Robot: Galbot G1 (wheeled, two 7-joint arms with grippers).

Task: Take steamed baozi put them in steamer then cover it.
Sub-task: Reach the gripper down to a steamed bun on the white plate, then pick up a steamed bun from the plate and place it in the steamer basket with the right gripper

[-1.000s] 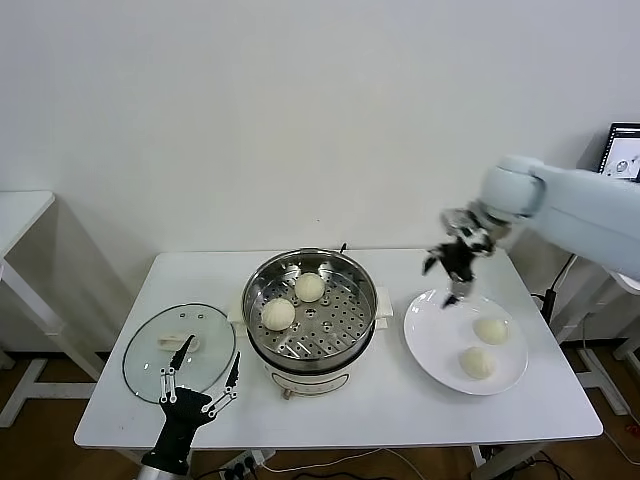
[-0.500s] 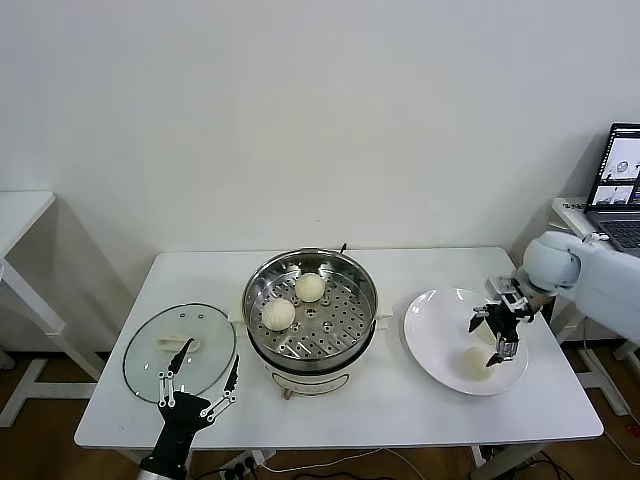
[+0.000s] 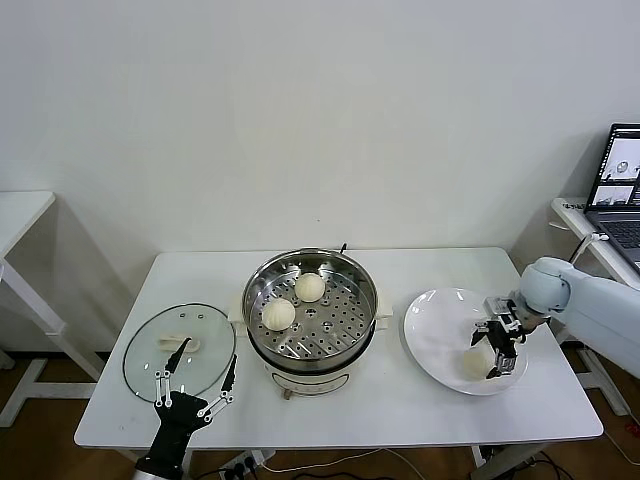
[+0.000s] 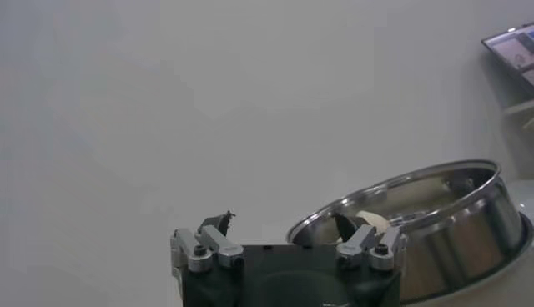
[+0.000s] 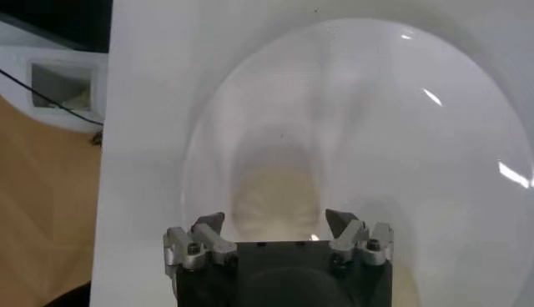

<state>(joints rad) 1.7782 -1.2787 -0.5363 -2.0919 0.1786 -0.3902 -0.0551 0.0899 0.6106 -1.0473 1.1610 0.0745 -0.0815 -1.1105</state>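
white table (image 3: 400,400), plate (image 3: 435,330), laptop (image 3: 620,190)

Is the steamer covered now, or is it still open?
Open. The cover lies flat on the table to the left of the steamer, and two steamed baozi show uncovered on its perforated tray.

Right gripper (image 3: 499,345) dropped onto plate (image 3: 430,340) — straddling baozi (image 3: 477,361).

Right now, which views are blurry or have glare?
Head view: evenly lit and sharp, with reflections on the round clear glass lid and the shiny stainless-steel steamer pot. Right wrist view: the flat white plate is smeared, with bright glints. Left wrist view: hazy.
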